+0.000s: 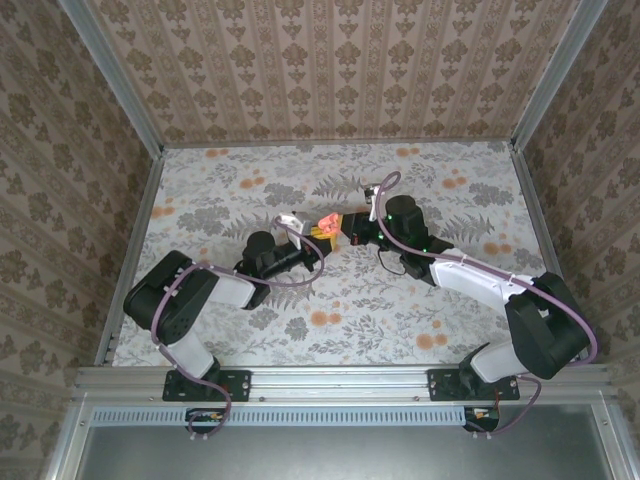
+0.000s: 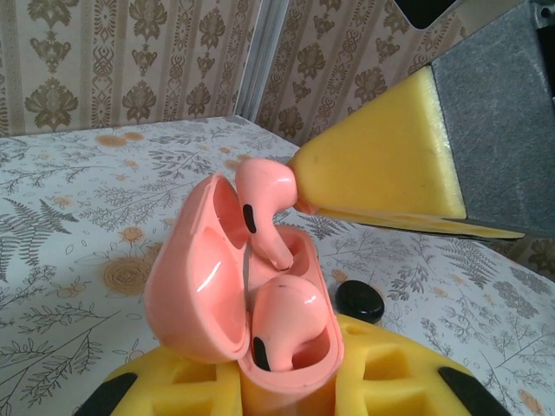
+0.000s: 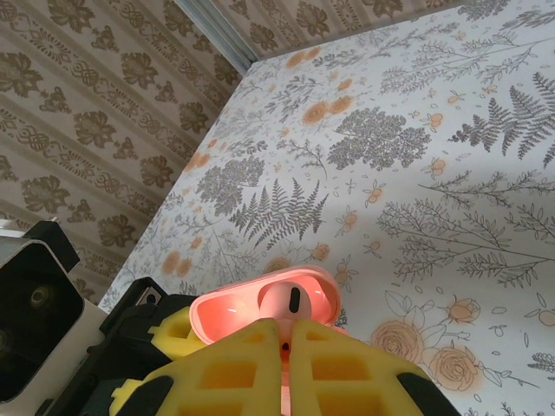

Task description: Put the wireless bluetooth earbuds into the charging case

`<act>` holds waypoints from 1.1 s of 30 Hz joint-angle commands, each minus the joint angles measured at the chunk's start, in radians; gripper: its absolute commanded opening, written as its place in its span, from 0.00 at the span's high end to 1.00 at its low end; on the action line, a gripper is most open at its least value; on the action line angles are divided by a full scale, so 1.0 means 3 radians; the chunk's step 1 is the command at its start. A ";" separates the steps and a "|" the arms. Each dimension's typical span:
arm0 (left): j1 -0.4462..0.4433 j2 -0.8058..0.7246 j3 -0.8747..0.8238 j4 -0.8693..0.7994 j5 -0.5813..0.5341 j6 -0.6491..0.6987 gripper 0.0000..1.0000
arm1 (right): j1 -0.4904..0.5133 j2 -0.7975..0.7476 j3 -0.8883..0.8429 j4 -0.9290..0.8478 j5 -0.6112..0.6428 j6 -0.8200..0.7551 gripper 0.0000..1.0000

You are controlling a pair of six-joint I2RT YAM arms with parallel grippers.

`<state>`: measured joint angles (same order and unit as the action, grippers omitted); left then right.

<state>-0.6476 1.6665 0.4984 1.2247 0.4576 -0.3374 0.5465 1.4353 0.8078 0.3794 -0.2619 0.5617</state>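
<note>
The charging case (image 2: 195,277) is a salmon-pink box with its lid swung open, and my left gripper (image 2: 282,392) is shut on its base between yellow foam pads. One pink earbud (image 2: 290,325) sits in a socket of the case. My right gripper (image 3: 286,336) is shut on a second pink earbud (image 2: 264,204), held tilted with its stem down inside the case's other socket. In the right wrist view this earbud's head (image 3: 286,303) shows just past my fingertips, in front of the open lid (image 3: 230,310). Seen from above, both grippers meet at the case (image 1: 326,224) in mid-table.
A round black disc-like object (image 2: 360,300) lies on the floral tablecloth just behind the case. Patterned walls close the table on three sides, with metal corner posts (image 2: 264,52). Open tablecloth stretches around both arms (image 1: 330,320).
</note>
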 commanded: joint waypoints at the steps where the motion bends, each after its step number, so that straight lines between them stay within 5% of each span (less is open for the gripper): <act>1: 0.0011 -0.0151 0.0087 0.0190 -0.0045 -0.0047 0.88 | 0.0019 -0.0053 -0.0083 0.0035 -0.0001 0.0009 0.92; 33: 0.0024 -0.0159 0.0067 0.0190 0.0057 0.0035 0.87 | 0.0024 -0.0250 0.0148 -0.0258 0.0086 -0.0336 0.92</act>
<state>-0.6464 1.6444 0.4984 1.2278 0.4522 -0.3374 0.5484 1.3857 0.8173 0.3290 -0.2459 0.4961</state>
